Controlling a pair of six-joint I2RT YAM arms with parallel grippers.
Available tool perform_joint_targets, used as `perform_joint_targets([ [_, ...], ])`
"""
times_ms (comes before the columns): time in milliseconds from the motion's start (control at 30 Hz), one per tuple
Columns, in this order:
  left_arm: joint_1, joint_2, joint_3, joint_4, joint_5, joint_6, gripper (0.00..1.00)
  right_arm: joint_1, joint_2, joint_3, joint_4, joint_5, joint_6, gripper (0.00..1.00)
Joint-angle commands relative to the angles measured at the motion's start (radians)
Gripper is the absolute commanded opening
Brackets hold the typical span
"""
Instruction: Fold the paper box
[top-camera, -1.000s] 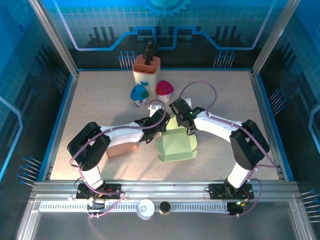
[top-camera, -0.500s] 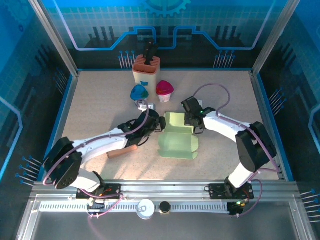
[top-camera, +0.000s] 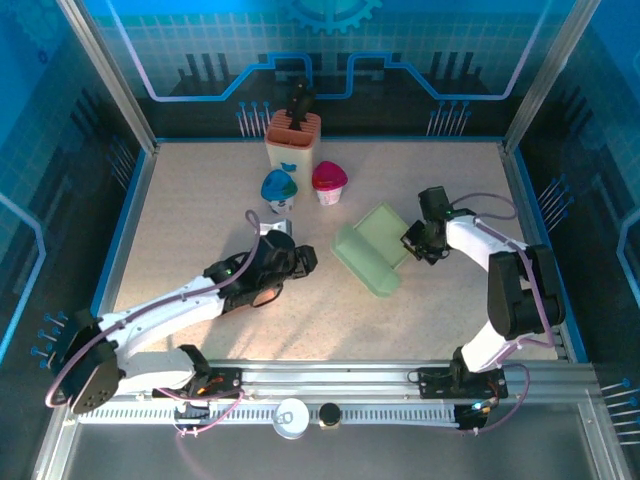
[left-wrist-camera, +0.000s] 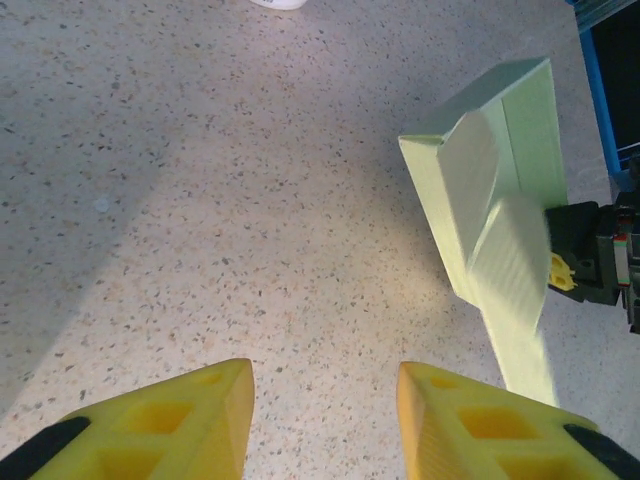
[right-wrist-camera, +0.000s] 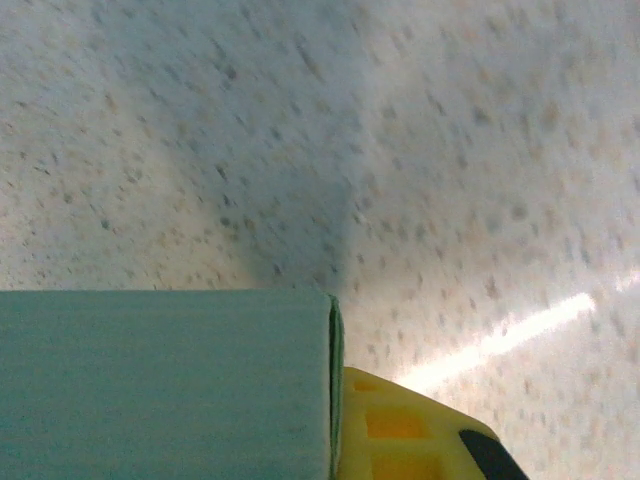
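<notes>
Top external: I see the paper box (top-camera: 368, 258) lying 10-to-4 o'clock. The right claw (top-camera: 412, 241) pinches its flap, one finger hidden; the left claw (top-camera: 305, 258) is spread.

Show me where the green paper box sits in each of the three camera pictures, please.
Top external: the green paper box lies just right of the table's centre.
Left wrist: it is in the upper right, running down the right side.
Right wrist: it is in the lower left corner.
Shared landmark: the speckled tabletop lies under it in every view.
</notes>
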Motion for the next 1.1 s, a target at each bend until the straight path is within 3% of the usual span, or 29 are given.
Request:
perform_joint_targets([
  [0, -0.002, -0.007, -0.039, -0.022, -0.009, -0.012, 0.38, -0.029, 0.003, 0.031, -0.141, -0.135, 0.147, 0.0],
  [100, 0.021, 0.061, -0.058, 0.055, 0.069, -0.008, 0.33, -0.038, 0.008, -0.023, -0.122, -0.238, 0.23, 0.0],
  [300, 0.042, 0.26, -0.034, 0.275, 0.238, -0.025, 0.32, -0.01, -0.011, -0.056, -0.185, -0.247, 0.327, 0.0],
  [467, 0.041, 0.393, 0.019, 0.402, 0.292, -0.038, 0.31, 0.028, -0.023, -0.079, -0.169, -0.251, 0.387, 0.0],
  [733, 0.035, 0.48, 0.069, 0.501, 0.328, -0.058, 0.3, 0.086, 0.042, -0.079, -0.135, -0.284, 0.415, 0.0],
  [933, 0.026, 0.494, 0.087, 0.505, 0.325, -0.058, 0.3, 0.101, 0.019, -0.105, -0.078, -0.272, 0.441, 0.2],
  [1067, 0.022, 0.482, 0.094, 0.492, 0.313, -0.055, 0.3, 0.113, -0.011, -0.105, -0.078, -0.252, 0.438, 0.26],
])
